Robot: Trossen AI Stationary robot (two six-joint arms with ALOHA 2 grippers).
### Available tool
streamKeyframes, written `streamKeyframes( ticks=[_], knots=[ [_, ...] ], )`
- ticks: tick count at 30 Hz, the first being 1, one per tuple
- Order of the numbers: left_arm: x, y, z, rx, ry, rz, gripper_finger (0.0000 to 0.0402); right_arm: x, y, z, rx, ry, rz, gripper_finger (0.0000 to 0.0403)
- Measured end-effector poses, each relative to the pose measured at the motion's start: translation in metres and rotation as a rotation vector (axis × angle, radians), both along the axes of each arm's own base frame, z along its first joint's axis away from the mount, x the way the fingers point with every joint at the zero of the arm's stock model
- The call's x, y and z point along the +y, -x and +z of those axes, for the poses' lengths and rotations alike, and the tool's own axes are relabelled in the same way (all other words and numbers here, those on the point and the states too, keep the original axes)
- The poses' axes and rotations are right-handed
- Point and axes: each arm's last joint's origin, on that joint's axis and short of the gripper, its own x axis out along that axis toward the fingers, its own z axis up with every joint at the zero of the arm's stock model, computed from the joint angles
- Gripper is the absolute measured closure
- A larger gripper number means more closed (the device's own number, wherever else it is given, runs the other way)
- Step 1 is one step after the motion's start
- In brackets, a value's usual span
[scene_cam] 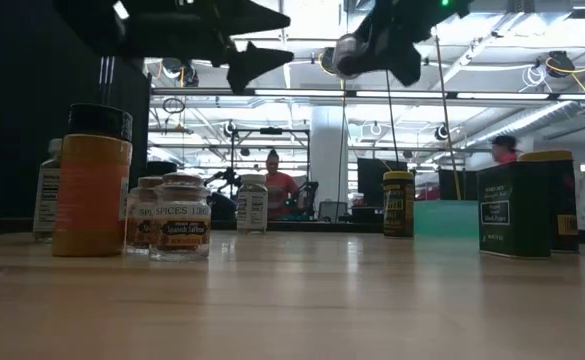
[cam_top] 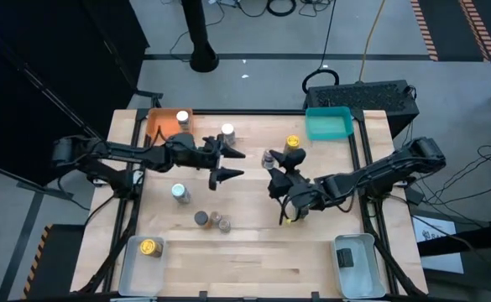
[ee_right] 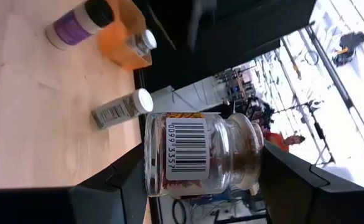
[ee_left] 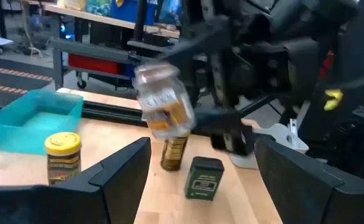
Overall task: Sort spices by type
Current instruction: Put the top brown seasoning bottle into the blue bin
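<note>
Glass spice jar (ee_right: 197, 155) apparently in right pincer (ee_right: 200, 180), aloft.

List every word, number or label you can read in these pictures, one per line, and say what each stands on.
"SPICES" on the front small glass jar in the low view; its lower lines are too small to read.
Digits beside the barcode on the jar in the right gripper: roughly "0099 3357", uncertain.
Labels on the green tin, yellow-lidded jar and white-capped bottle: too small or blurred.

Both arms reach inward above the table, left end effector (cam_top: 225, 164) spread open, right end effector (cam_top: 272, 172) gripping.
</note>
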Motion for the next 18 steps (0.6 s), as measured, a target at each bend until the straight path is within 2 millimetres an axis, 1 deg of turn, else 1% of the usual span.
streamKeyframes(
  ticks=[5,8,12,15,18],
  knots=[
    [0.015,-0.005,-0.003,-0.054,0.043,0.067,0.0109,0.007,-0.013,-0.002,0.028,0.031,0.017,0.0175],
    [0.019,-0.011,-0.005,-0.053,0.06,0.072,0.0109,0.008,-0.017,-0.001,0.032,0.034,0.014,0.0177],
    [0.019,-0.023,-0.003,-0.056,0.053,-0.025,0.0109,0.009,-0.018,0.004,0.029,0.04,0.019,0.0175],
    [0.016,-0.034,-0.007,-0.043,0.034,-0.074,0.0109,0.009,-0.018,0.005,0.041,0.051,0.022,0.0175],
    [0.014,-0.041,-0.01,-0.034,0.008,-0.103,0.0109,0.009,-0.018,0.005,0.044,0.054,0.021,0.0175]
  ],
)
